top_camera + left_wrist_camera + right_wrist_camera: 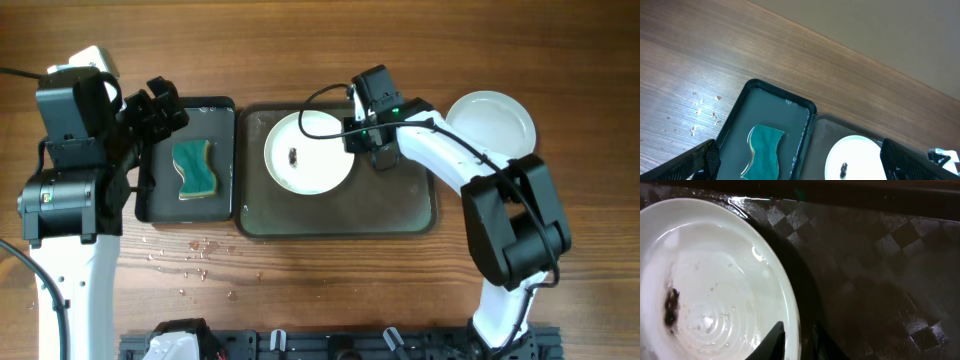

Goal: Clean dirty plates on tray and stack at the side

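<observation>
Right gripper fingers astride rim of dirty plate, closing on it but not yet pinching it per wrist cam; smear near centre. Overhead: same plate on tray, clean plate on table beside. Left gripper spread wide above sponge in black tray, holding nothing.

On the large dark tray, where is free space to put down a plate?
The dark grey-green rectangular tray is bare along its front strip and at its right front corner. Its back half is crowded: the smeared round white plate lies there, the right end effector at its rim.
</observation>
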Robot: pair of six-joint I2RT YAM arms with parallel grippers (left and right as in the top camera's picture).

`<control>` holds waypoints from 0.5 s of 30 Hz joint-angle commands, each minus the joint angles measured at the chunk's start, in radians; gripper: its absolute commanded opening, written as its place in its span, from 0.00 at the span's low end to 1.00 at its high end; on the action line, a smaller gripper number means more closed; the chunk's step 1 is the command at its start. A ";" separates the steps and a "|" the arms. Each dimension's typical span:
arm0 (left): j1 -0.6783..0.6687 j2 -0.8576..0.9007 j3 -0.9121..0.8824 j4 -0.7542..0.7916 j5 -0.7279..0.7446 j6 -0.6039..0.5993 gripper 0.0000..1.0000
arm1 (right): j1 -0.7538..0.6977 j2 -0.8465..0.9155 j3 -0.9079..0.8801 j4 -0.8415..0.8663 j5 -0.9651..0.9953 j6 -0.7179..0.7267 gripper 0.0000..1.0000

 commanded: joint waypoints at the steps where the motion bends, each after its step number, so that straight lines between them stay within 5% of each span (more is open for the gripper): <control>1: 0.005 -0.006 0.004 0.002 -0.006 -0.009 1.00 | 0.003 0.034 -0.015 0.005 0.020 0.022 0.15; 15: 0.005 -0.006 0.004 0.002 -0.006 -0.009 1.00 | 0.003 0.033 -0.015 0.002 0.020 0.023 0.04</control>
